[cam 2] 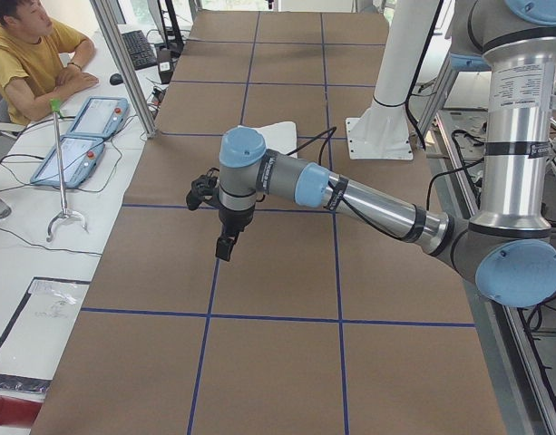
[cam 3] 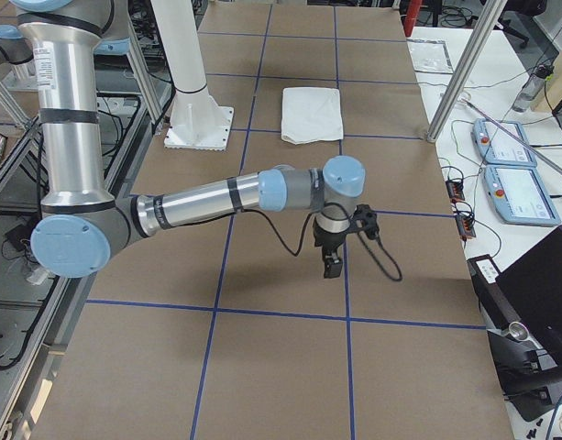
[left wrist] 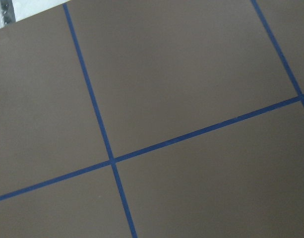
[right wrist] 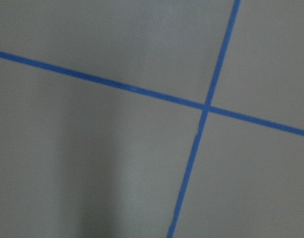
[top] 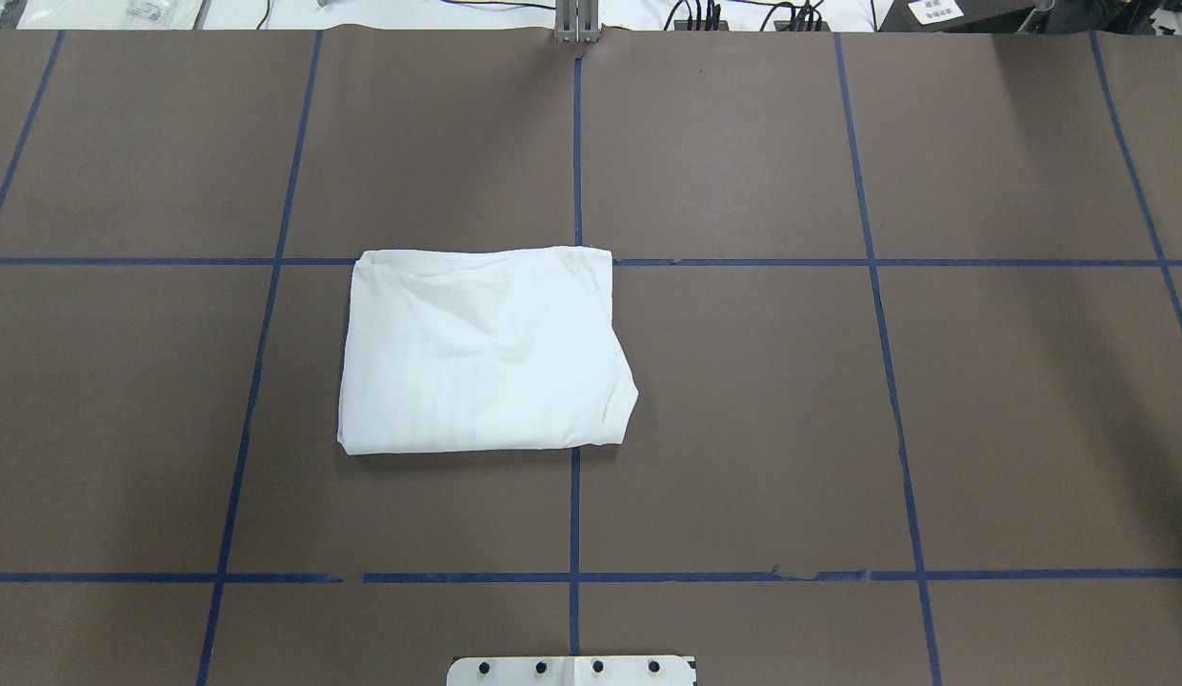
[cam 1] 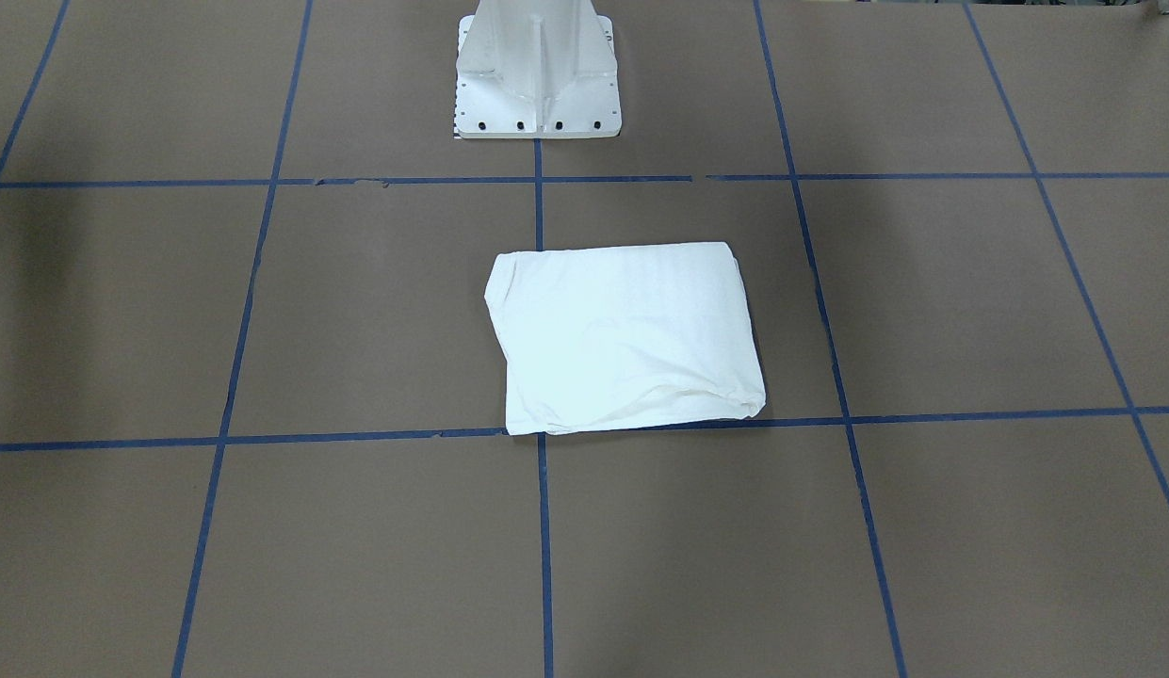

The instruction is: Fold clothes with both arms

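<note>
The clothes [cam 1: 626,339] lie as one white folded rectangle on the brown table, just left of centre in the overhead view [top: 481,353]; no printed text or collar shows. Neither arm touches them. My left gripper [cam 2: 225,246] hangs pointing down above bare table, well away from the clothes [cam 2: 282,131] toward the table's left end. My right gripper [cam 3: 332,266] hangs the same way toward the right end, far from the clothes [cam 3: 313,113]. Both grippers show only in the side views, so I cannot tell whether they are open or shut. Both wrist views show only table and blue tape.
The white pedestal base [cam 1: 537,75] stands behind the clothes on the robot's side [top: 571,670]. Blue tape lines [top: 576,514] grid the table. A seated person [cam 2: 33,54] and teach pendants [cam 2: 78,136] are beside the far edge, with metal posts [cam 2: 123,63] there.
</note>
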